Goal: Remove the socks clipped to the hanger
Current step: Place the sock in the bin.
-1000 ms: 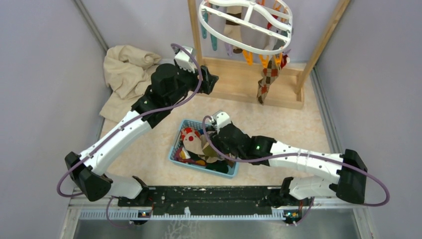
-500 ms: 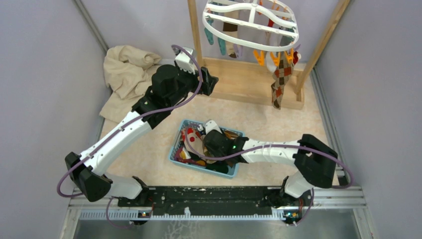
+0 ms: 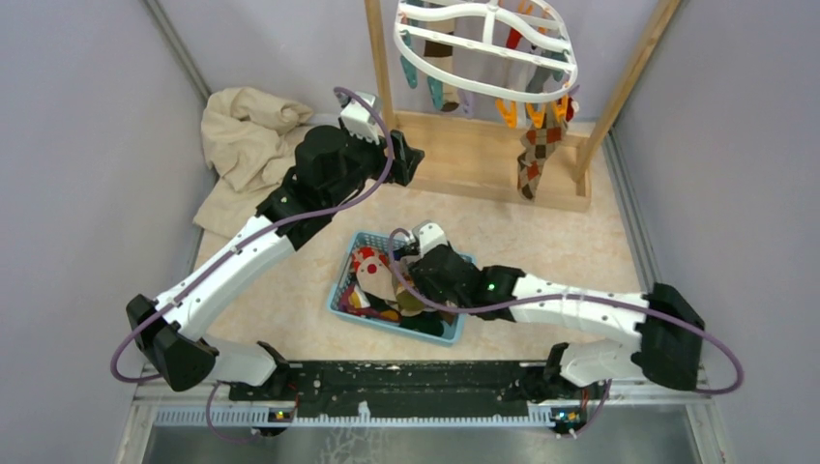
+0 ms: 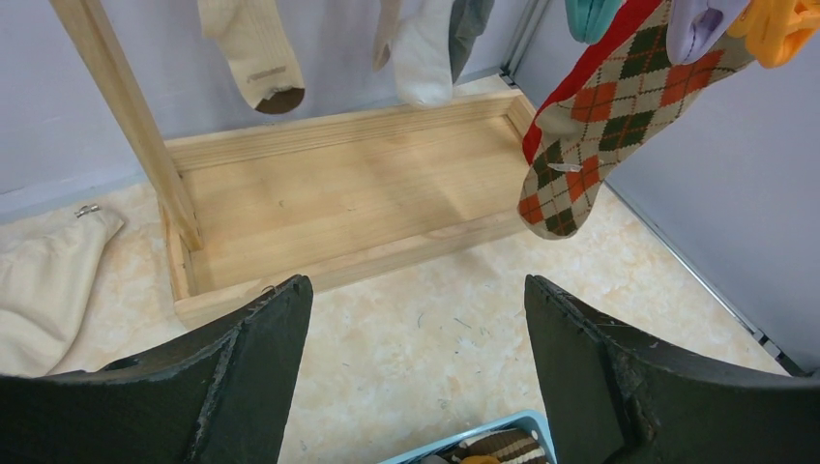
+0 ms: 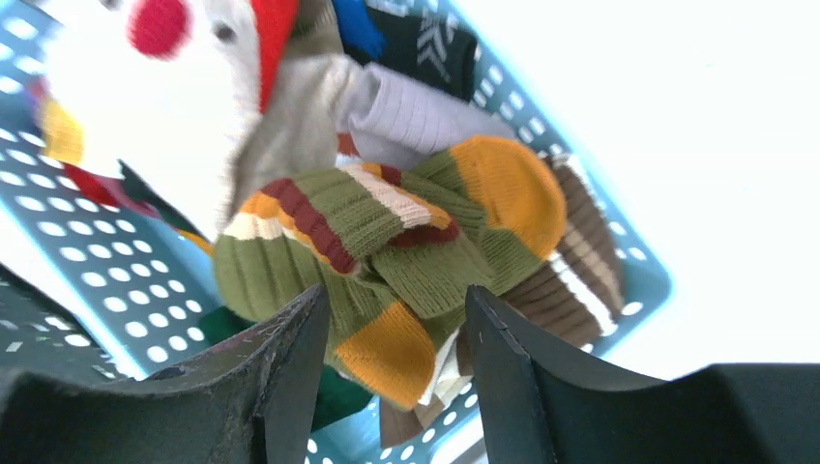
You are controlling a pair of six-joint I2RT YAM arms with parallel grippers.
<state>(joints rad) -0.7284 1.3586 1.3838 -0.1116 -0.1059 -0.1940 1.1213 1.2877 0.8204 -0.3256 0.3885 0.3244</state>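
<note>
Right elbow (image 3: pixel 667 346) swung outward, right fingers (image 5: pixel 280 387) half-open over green sock (image 5: pixel 406 251), perhaps touching, left fingers (image 4: pixel 256 372) wide, empty.

There is one hanger (image 3: pixel 462 85), one wooden rack (image 3: pixel 464 159), one cloth (image 3: pixel 242 135) and one basket (image 3: pixel 340 287). At least four socks (image 4: pixel 600 126) show clipped on the hanger. Those heaped in the basket are too tangled to count.

Open floor (image 4: pixel 435 319) before rack (image 4: pixel 338 184) (socks (image 4: pixel 580 126) overhanging)
</note>
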